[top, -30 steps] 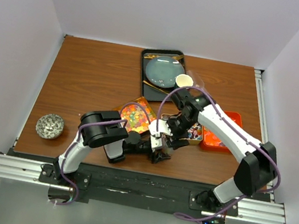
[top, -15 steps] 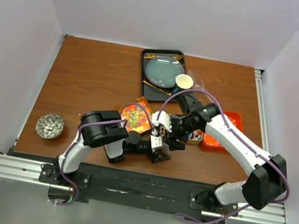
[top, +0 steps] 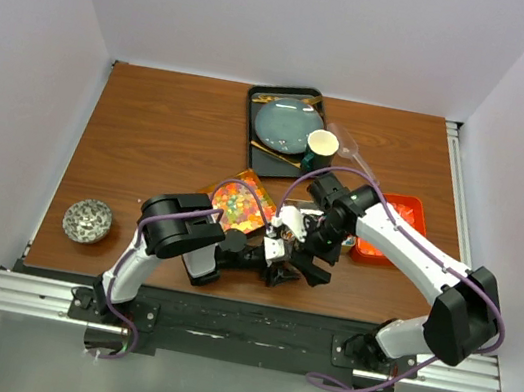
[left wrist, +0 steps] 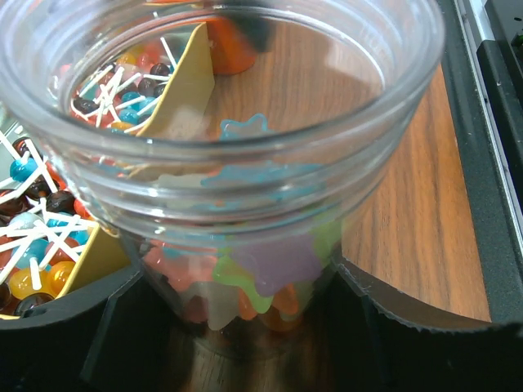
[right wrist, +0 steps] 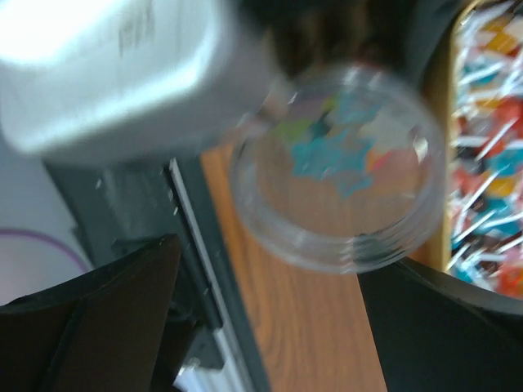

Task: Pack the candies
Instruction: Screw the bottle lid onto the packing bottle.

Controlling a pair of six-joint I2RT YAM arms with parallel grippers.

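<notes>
A clear jar [left wrist: 245, 122] stands on the wooden table, and my left gripper [left wrist: 253, 327] is shut on its lower part. Star-shaped candies [left wrist: 270, 261] in pastel colours lie on the jar's bottom. In the right wrist view the jar [right wrist: 343, 171] is seen from above with the star candies [right wrist: 327, 147] inside. My right gripper [right wrist: 270, 327] hangs open just above and beside its rim, with nothing between its fingers. From the top view, my right gripper [top: 316, 264] is right next to my left gripper [top: 281, 260], near the table's front edge.
A yellow box of lollipops [left wrist: 49, 245] sits beside the jar. A box of jelly beads [top: 237, 204] and an orange box [top: 393, 229] lie mid-table. A black tray [top: 258, 104] with a plate and a green cup [top: 323, 146] stands behind. A patterned round object [top: 87, 220] is far left.
My right gripper has swung from the lollipop box toward the table's front edge, over the jar, and its jaws have opened wider. The left arm and jar have not moved.
</notes>
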